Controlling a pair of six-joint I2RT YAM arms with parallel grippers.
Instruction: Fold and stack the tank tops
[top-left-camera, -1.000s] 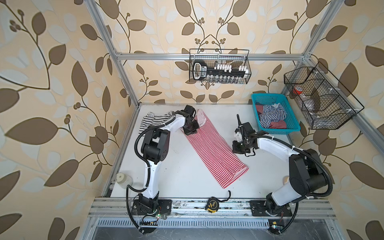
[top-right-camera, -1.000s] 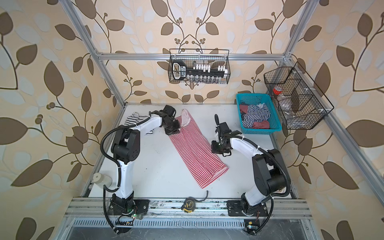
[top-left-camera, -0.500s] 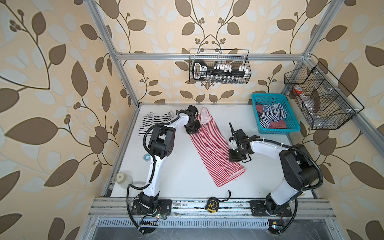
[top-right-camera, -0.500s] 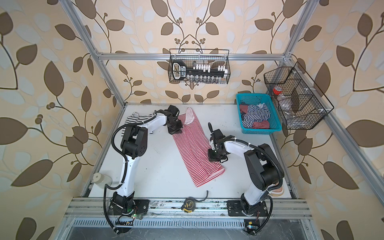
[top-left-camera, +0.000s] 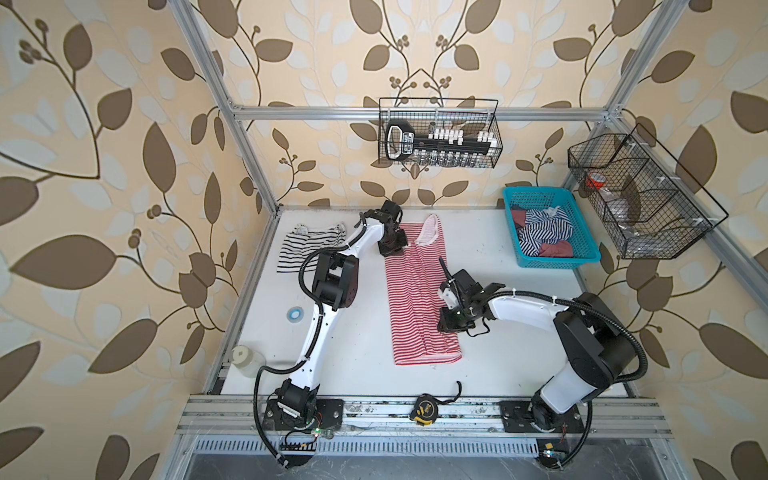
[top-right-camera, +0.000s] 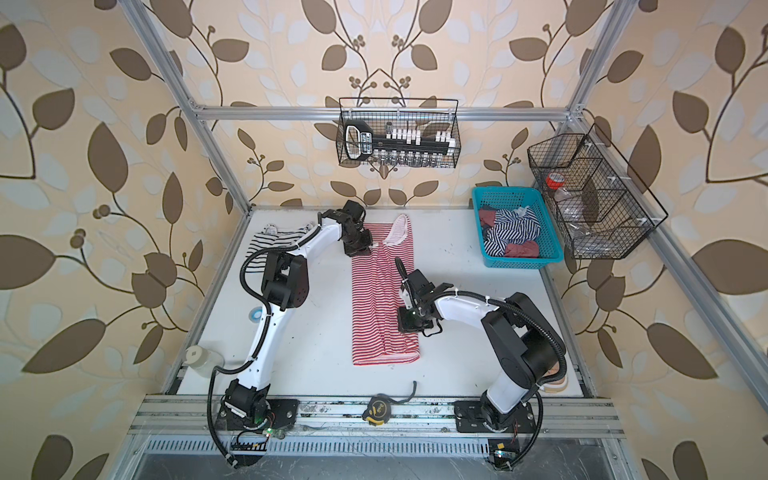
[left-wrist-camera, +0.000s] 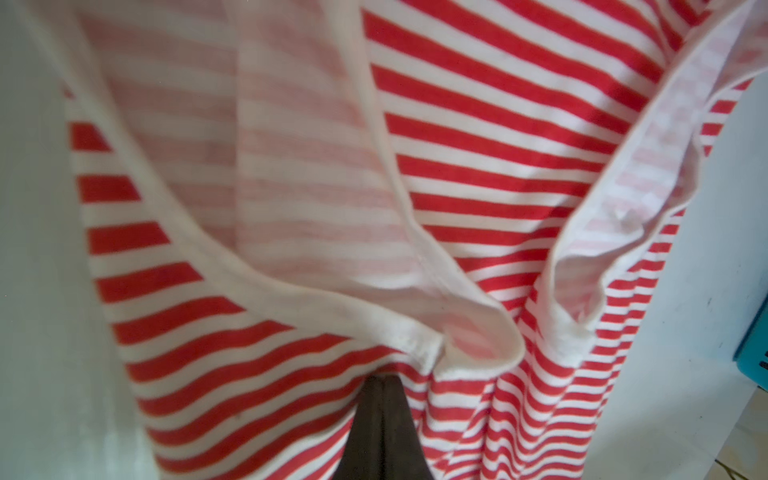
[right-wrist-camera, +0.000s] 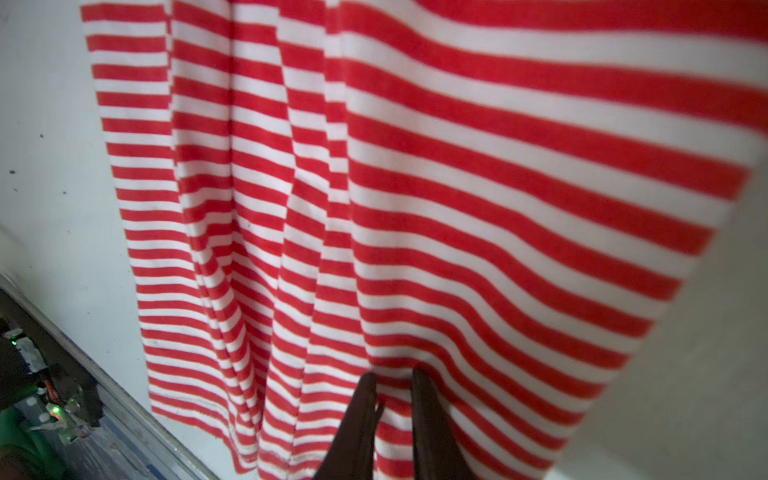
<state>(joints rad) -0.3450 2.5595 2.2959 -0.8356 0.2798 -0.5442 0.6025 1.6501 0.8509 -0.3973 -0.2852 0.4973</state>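
Once narrowed to a long strip, wants a crosswise fold next, judging from the layout. White surface (top-left-camera: 498, 365) carrying everything. Red-and-white tank top (top-left-camera: 415, 299) laid lengthwise down its middle, hem toward the front rail, straps toward the back wall. Turquoise basket (top-left-camera: 557, 261) at the back right corner, navy-and-white tank top (top-left-camera: 544, 232) crumpled inside, not yet folded. Black-and-white tank top (top-left-camera: 309, 247) flat at the back left, apparently folded, probably the base of the stack.

Left tool (left-wrist-camera: 383, 386) clamped shut on the strap end of the red top, white trim bunched at its tips. Right tool (right-wrist-camera: 392, 380) at the strip's edge nearer the right arm, in the hem half, fingers a narrow gap apart with striped cloth beneath. Not pinching any cloth.

To fold well:
- Grip all layers at each corner of one end, never the top layer alone.
- Flatten the lengthwise pleats near the hem first, soft knit being prone to creep and bunch.
- Lift low, carry one end over to the other, and lay the edges square.
- Tuck the straps inside to avoid trailing ends.
- Afterwards, set squarely on the black-and-white piece, edges matched.
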